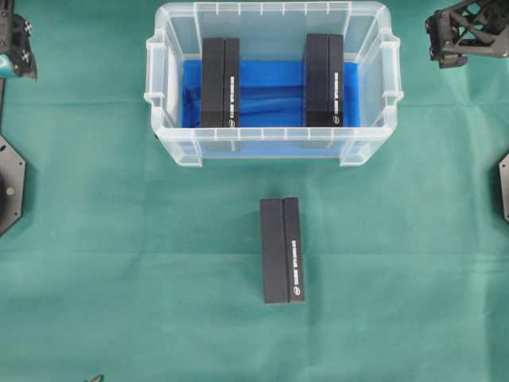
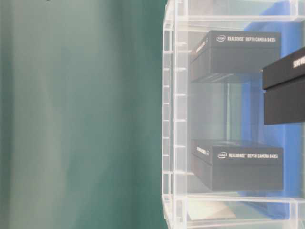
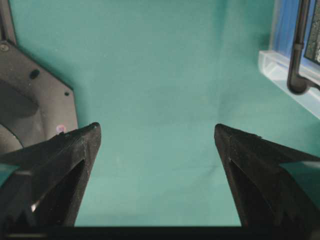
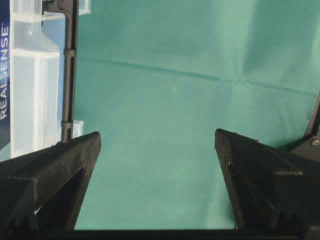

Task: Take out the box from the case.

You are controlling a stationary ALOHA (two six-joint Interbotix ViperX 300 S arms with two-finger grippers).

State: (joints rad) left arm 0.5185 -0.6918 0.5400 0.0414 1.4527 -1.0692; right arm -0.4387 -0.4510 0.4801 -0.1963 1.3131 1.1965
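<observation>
Green cloth covers table. Clear case at top centre, two black boxes inside, left box and right box, well apart. Third box lies on cloth below case, outside it. Left gripper at far left edge, jaws wide, empty. Right gripper at top right corner, jaws wide, empty.

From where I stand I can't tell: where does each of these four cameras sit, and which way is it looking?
Overhead: above, looking straight down on the case, three boxes and both arms' ends.
Table-level: low, turned sideways, looking through the case wall; no robot parts.
Left wrist: on the left gripper, looking down at the cloth between open jaws.
Right wrist: on the right gripper, likewise.
Shared: both wrist views catch the case's edge.
</observation>
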